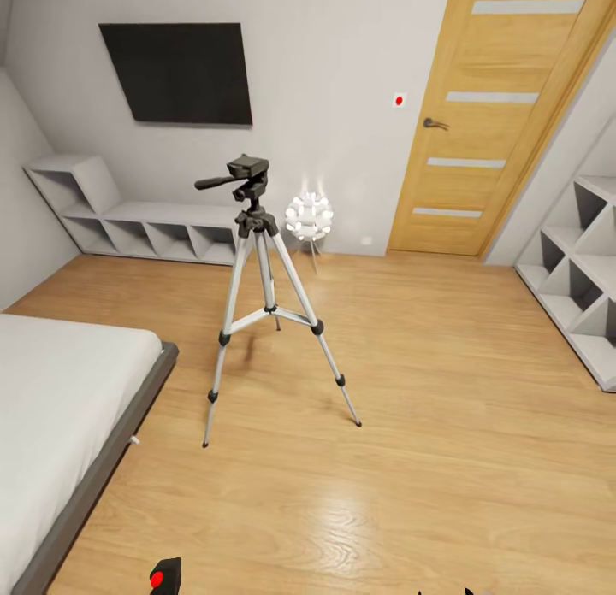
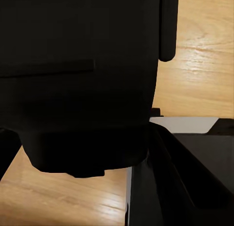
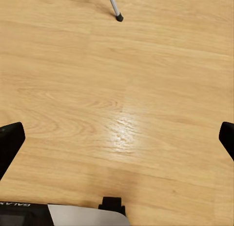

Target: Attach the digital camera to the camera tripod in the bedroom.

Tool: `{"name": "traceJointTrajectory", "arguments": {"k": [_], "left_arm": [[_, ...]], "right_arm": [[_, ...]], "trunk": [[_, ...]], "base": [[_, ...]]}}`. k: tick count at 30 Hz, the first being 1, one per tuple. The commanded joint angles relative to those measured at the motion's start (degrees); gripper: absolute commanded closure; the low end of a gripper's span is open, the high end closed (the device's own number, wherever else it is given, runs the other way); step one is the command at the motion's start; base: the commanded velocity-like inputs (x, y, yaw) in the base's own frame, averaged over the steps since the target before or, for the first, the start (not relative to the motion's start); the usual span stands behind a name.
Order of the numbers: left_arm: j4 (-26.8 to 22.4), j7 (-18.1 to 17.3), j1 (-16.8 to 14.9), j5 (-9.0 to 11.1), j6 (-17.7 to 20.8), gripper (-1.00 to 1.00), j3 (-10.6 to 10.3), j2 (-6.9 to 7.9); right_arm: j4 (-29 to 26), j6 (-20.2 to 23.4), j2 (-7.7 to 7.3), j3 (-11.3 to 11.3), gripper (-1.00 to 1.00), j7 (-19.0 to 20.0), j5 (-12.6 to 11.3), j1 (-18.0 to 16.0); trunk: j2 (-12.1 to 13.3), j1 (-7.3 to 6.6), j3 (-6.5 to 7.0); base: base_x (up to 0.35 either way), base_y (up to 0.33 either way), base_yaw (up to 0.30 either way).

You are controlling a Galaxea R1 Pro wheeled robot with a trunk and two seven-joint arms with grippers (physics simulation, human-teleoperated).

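Head view: camera tripod (image 1: 257, 270) stands near bed (image 1: 60, 407).

The right gripper (image 3: 117, 141) has matte black fingers (image 3: 9, 141) with squared, blunt tips. Below them sits a black body panel with small pale lettering beside a light grey plate and a small black bracket. The left gripper's visible fingers are black.
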Motion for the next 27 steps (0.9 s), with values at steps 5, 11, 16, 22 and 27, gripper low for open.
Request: {"name": "traceJointTrajectory", "arguments": {"k": [5,11,16,22,27], "left_arm": [[0.19,0.19,-0.07,0.15,-0.26,1.00,-0.49,-0.04],[0.19,0.19,-0.07,0.15,-0.26,1.00,-0.48,0.04],[0.19,0.19,-0.07,0.15,-0.27,1.00,-0.47,0.11],[0.19,0.19,-0.07,0.15,-0.26,1.00,-0.48,0.06],[0.19,0.19,-0.07,0.15,-0.26,1.00,-0.49,0.02]], "right_arm": [[0.05,-0.20,-0.05,-0.16,-1.00,0.35,-0.12,-0.04],[0.05,-0.28,-0.05,-0.16,-1.00,0.35,-0.12,-0.04],[0.05,-0.31,-0.05,-0.16,-1.00,0.35,-0.12,-0.04],[0.05,-0.31,-0.05,-0.16,-1.00,0.35,-0.12,-0.04],[0.05,-0.31,-0.05,-0.16,-1.00,0.35,-0.12,-0.04]], "trunk": [[1.95,-1.09,1.01],[4.36,-2.40,2.55],[6.37,-3.50,3.90],[8.77,-4.82,5.52],[8.77,-4.82,5.99]], "base": [[0.000,0.000,0.000],[0.000,0.000,0.000],[0.000,0.000,0.000],[0.000,0.000,0.000],[0.000,0.000,0.000]]}}
